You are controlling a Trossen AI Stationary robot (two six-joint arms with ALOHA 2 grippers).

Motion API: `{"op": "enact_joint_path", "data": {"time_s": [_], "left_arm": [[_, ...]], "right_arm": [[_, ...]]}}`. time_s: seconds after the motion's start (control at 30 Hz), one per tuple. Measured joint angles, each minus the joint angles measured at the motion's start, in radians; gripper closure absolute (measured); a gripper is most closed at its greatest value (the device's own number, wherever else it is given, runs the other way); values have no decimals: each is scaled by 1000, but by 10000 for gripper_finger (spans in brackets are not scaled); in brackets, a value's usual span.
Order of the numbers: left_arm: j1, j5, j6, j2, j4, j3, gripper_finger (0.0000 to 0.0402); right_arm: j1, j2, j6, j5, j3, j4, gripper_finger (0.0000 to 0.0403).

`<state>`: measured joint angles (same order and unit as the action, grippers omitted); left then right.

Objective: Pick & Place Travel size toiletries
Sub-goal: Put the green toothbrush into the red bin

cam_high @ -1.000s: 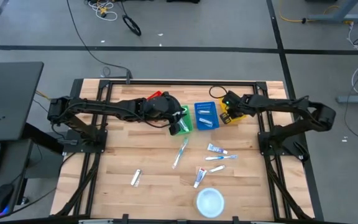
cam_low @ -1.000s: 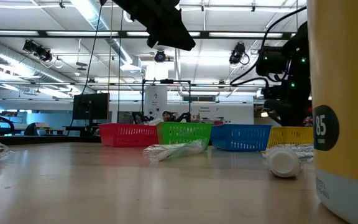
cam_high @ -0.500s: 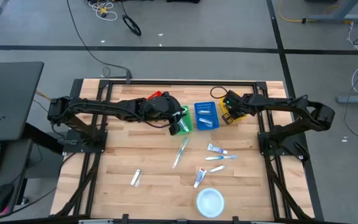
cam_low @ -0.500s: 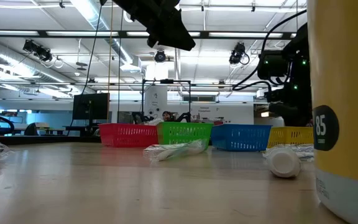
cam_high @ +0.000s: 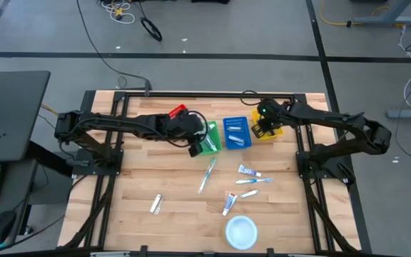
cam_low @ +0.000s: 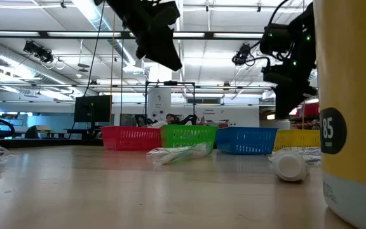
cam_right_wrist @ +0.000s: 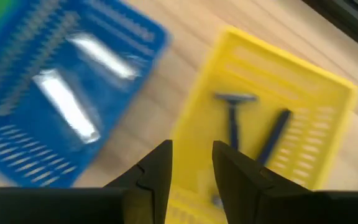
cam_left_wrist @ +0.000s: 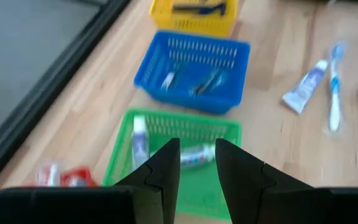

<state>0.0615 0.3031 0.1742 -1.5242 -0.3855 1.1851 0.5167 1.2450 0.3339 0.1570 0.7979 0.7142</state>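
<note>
Loose toiletries lie flat on the wood: a wrapped toothbrush (cam_high: 207,175), a white tube (cam_high: 247,170), slim toothbrushes (cam_high: 252,181), another tube (cam_high: 228,203) and a small packet (cam_high: 155,204). My left gripper (cam_high: 195,147) hovers open and empty over the green basket (cam_left_wrist: 173,146), which holds two tubes (cam_left_wrist: 140,135). My right gripper (cam_high: 262,126) hangs open and empty above the yellow basket (cam_right_wrist: 272,93), with two dark-handled razors (cam_right_wrist: 232,118) inside. The blue basket (cam_high: 237,133) between them holds silvery packets (cam_right_wrist: 64,102).
A red basket (cam_low: 129,136) stands left of the green one in a row near the far edge. A round white disc (cam_high: 241,231) sits by the near edge. A tall yellow container (cam_low: 354,114) fills the low view's right side. Bare wood lies on the table's left half.
My right gripper has risen above the yellow basket and moved slightly toward the far edge. My left gripper has shifted a little toward the table's left, staying by the green basket. The loose toiletries have not moved.
</note>
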Motion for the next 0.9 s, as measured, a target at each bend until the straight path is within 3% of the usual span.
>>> {"op": "enact_joint_path", "data": {"time_s": [0.4, 0.67, 0.9], "left_arm": [[-101, 80, 90, 0, -114, 0, 290], [-173, 125, 217, 6, -398, 0, 290], [-216, 150, 262, 6, -545, 0, 290]], "right_arm": [[-268, -52, -63, -38, 1, -19, 278], [-467, -52, -44, -96, -80, -194, 278], [-565, -52, -54, -117, -136, -398, 278]]}}
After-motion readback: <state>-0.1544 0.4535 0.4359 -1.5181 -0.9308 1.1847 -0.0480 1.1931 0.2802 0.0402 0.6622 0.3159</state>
